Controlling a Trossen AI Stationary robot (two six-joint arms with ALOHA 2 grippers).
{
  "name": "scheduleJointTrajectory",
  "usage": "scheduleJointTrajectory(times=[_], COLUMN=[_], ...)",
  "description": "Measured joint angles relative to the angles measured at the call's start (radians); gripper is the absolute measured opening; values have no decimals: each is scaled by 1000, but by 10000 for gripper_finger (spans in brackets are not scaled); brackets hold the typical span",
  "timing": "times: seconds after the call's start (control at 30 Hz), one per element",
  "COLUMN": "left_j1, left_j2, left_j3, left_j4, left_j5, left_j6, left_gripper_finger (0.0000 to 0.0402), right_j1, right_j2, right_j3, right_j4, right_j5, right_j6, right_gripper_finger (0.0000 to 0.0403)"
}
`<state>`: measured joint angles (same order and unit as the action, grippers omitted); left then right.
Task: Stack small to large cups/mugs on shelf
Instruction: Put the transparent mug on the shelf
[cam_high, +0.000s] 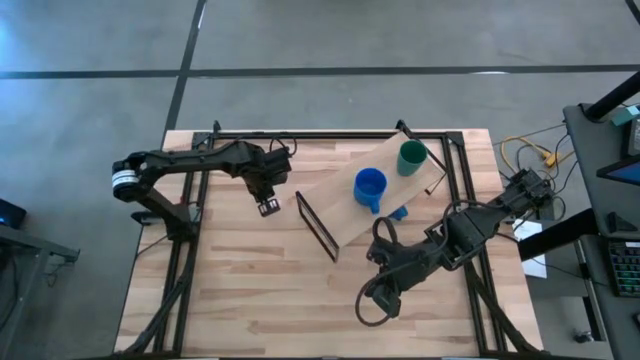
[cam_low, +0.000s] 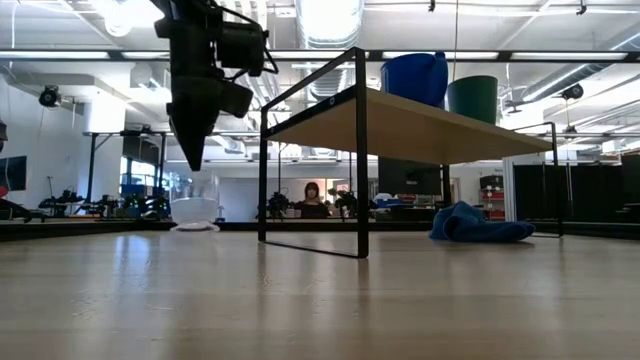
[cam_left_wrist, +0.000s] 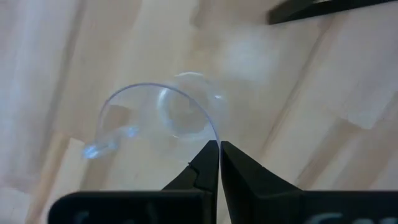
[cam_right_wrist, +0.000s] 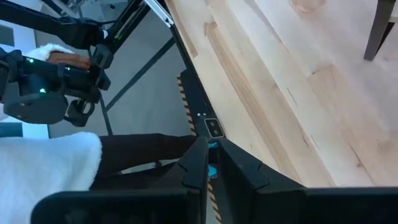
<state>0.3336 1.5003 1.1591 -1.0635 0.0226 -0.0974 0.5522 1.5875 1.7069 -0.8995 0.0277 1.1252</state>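
Observation:
The small clear glass cup (cam_left_wrist: 168, 118) is held above the bare tabletop, left of the shelf; in the low view the glass cup (cam_low: 195, 212) shows below my raised left gripper (cam_low: 190, 160). That gripper (cam_high: 268, 208) holds it, fingers shut (cam_left_wrist: 219, 144) on the rim. The blue mug (cam_high: 369, 186) and the dark green cup (cam_high: 411, 157) stand side by side on the shelf plank (cam_high: 340, 205); the low view shows mug (cam_low: 415, 75) and cup (cam_low: 472, 97) on top. My right gripper (cam_high: 380, 290) waits shut near the table's near right part.
A crumpled blue cloth (cam_high: 400, 212) lies on the table under the shelf (cam_low: 478, 224). The shelf's black wire legs (cam_low: 360, 150) stand right of the glass cup. Black frame rails run along the table's edges (cam_high: 300, 134). A person (cam_low: 312, 195) sits far back in the room.

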Motion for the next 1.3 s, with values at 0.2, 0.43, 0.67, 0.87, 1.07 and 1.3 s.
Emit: scheduleJointTrajectory(times=[0.2, 0.43, 0.67, 0.87, 1.07, 1.3], left_j1=[-8, -59, -191, -327, -441, -534], left_j2=[1, 1, -20, -71, -118, -144], left_j3=[0, 7, 87, 220, 382, 549], left_j4=[-1, -51, -168, -245, -312, -293], left_j5=[9, 9, 8, 1, -7, -122], left_j6=[-2, -3, -19, -95, -193, -237], left_gripper_finger=[0, 0, 0, 0, 0, 0], right_j1=[0, 0, -1, -1, -1, -1], right_j2=[0, 0, 0, 0, 0, 0], right_j3=[0, 0, 0, 0, 0, 0], right_j4=[0, 0, -2, -2, -3, -6], right_j5=[23, 26, 27, 28, 34, 73], right_j6=[0, -1, -11, -11, -49, -70], right_gripper_finger=[34, 34, 34, 34, 34, 34])
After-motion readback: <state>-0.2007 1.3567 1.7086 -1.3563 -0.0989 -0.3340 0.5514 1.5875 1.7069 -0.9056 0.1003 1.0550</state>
